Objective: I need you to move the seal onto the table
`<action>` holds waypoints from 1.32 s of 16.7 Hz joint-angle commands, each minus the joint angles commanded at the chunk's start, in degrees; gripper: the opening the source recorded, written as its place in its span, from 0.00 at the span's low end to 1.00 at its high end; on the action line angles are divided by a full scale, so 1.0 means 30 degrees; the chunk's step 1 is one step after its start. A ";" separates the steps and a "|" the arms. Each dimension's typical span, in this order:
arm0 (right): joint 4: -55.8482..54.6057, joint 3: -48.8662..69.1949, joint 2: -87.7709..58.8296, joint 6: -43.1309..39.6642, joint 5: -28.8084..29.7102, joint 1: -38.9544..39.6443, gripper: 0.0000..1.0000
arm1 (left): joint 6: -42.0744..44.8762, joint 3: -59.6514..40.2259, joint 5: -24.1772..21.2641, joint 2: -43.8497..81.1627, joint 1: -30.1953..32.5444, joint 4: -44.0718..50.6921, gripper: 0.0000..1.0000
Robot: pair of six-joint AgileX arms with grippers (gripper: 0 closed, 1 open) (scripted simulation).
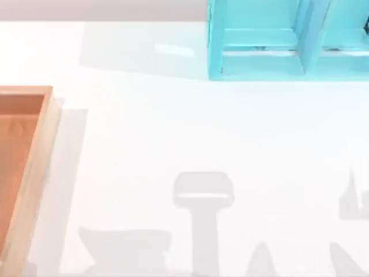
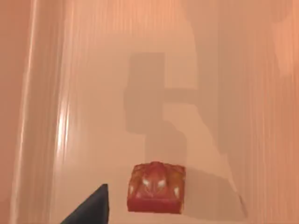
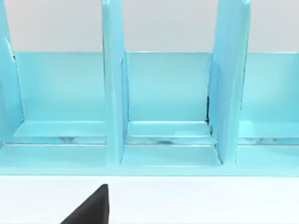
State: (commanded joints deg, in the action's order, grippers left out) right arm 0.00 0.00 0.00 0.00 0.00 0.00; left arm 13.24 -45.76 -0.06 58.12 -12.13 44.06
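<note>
Three views: one from above the table, one from each wrist.
Seal: a small block stamp (image 2: 157,187) with a carved red top and orange-yellow sides stands upright on the floor of the wooden tray, seen from the left wrist camera.
Seal relative to left gripper: a dark fingertip (image 2: 91,207) of the left gripper shows just beside the seal, apart from it and not touching; nothing is clamped on the seal, and whether the fingers are spread or closed cannot be told.
Tray: a shallow rectangular tray of light brown wood (image 1: 36,167) with raised rims and a faintly grained floor lies at the left edge of the top view.
Table: a broad, flat, glossy white surface (image 1: 173,133) carries grey shadows of the arms along its near edge.
Shelf unit: a light blue shelf unit (image 1: 259,63) with upright dividers and open compartments stands at the far right of the table.
Right gripper: one dark fingertip (image 3: 91,207) hangs over the white table, facing the shelf unit (image 3: 163,107); its opening cannot be told.
Obstruction: the tray's raised rim stands between the seal and the open table.
</note>
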 joint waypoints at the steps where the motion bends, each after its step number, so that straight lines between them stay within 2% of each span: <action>1: 0.0000 0.0000 0.0000 0.0000 0.0000 0.0000 1.00 | 0.0363 -0.1284 0.0002 0.1726 -0.0343 0.1226 1.00; 6: 0.0000 0.0000 0.0000 0.0000 0.0000 0.0000 1.00 | 0.1806 -0.6455 0.0035 0.8808 -0.1748 0.6171 1.00; 10: 0.0000 0.0000 0.0000 0.0000 0.0000 0.0000 1.00 | 0.2357 -0.8401 0.0063 1.1388 -0.2308 0.8064 1.00; 17: 0.0000 0.0000 0.0000 0.0000 0.0000 0.0000 1.00 | 0.2372 -0.8287 0.0066 1.1719 -0.2289 0.7821 1.00; 22: 0.0000 0.0000 0.0000 0.0000 0.0000 0.0000 1.00 | 0.2516 -0.6395 0.0065 1.3243 -0.2439 0.4367 1.00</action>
State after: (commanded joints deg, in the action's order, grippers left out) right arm 0.00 0.00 0.00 0.00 0.00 0.00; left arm 20.79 -64.94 0.14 97.84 -19.45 57.16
